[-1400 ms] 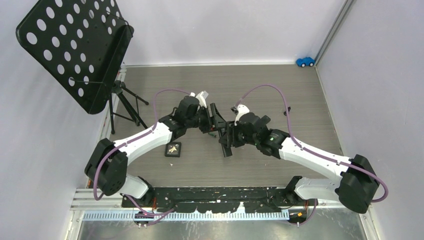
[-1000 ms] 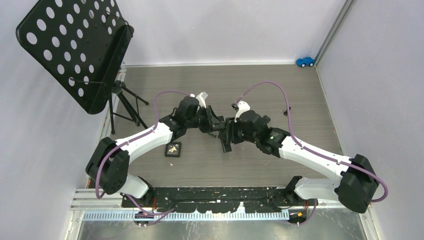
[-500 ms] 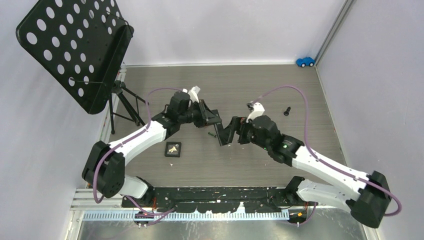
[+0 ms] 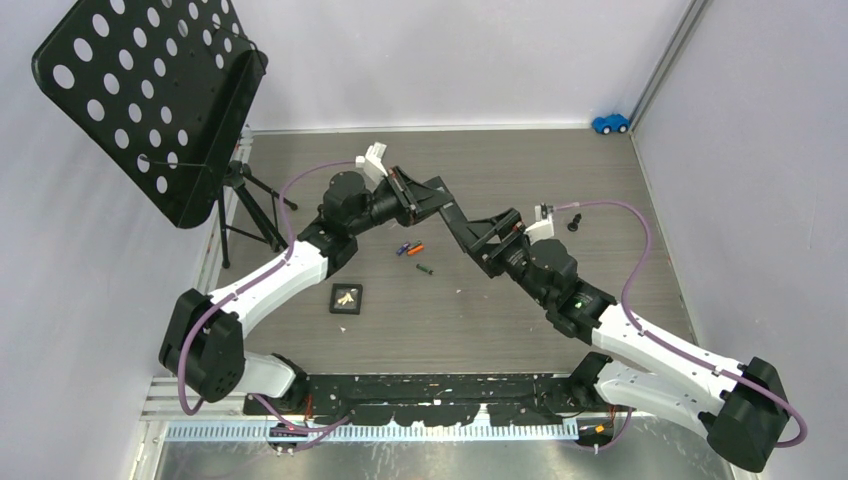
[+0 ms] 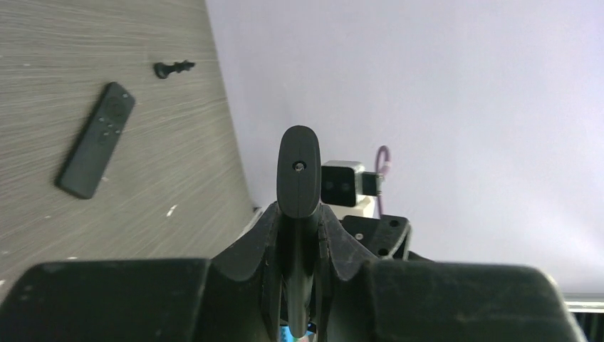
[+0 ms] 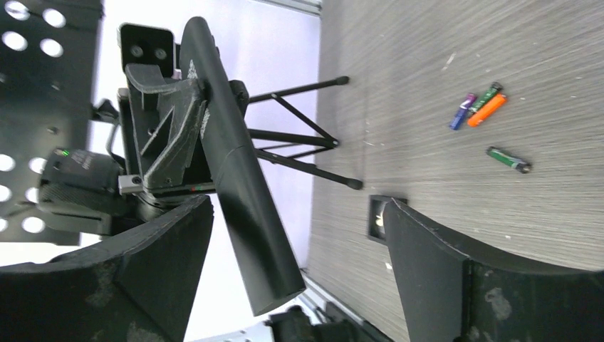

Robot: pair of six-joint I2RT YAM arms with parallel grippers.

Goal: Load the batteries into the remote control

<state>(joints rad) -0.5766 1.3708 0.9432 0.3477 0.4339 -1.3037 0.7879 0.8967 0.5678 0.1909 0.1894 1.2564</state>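
Observation:
My left gripper (image 5: 299, 214) is shut on a black remote control (image 5: 299, 167), held off the table and pointing toward the right arm. In the top view the left gripper (image 4: 405, 195) grips the remote (image 4: 448, 215) near one end. The remote's free end (image 6: 267, 263) lies between the wide-open fingers of my right gripper (image 6: 295, 210) without touching them. The right gripper (image 4: 482, 237) hovers just right of it. The batteries lie on the table: a blue, green and orange cluster (image 6: 478, 107), (image 4: 410, 247) and a dark green one (image 6: 508, 159), (image 4: 424, 269).
A second black remote (image 5: 96, 149) lies flat on the table near a small black chess-like piece (image 5: 173, 68), (image 4: 574, 222). A small black tray with gold-coloured pieces in it sits front left. A perforated black stand on a tripod (image 4: 245, 205) stands at the left, a blue toy car (image 4: 610, 123) at the back right.
The right gripper's jaws have opened wide and the arm has risen. The left arm has raised its remote toward the back, which uncovered the batteries on the table.

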